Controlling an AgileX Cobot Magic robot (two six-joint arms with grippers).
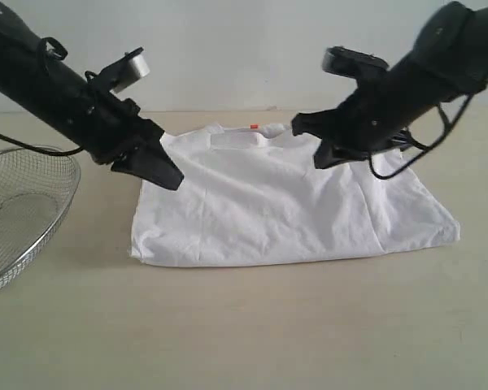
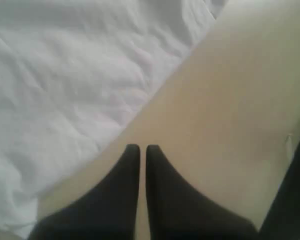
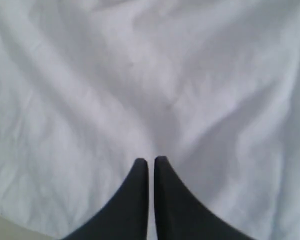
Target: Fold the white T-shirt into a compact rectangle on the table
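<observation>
The white T-shirt [image 1: 285,203] lies flat on the beige table [image 1: 252,325], collar and small orange tag [image 1: 254,127] at the far side, its left side folded in. My left gripper [image 1: 172,180] hovers shut at the shirt's left edge, empty. In the left wrist view its tips [image 2: 142,148] hang over bare table [image 2: 230,115] beside the white T-shirt [image 2: 65,85]. My right gripper [image 1: 319,161] is shut above the shirt's upper right part, holding nothing. The right wrist view shows the right gripper [image 3: 150,161] over wrinkled white T-shirt cloth [image 3: 140,80].
A round wire-mesh basket [image 1: 20,207] stands at the table's left edge. A pale wall rises behind the table. Bare tabletop stretches in front of the shirt.
</observation>
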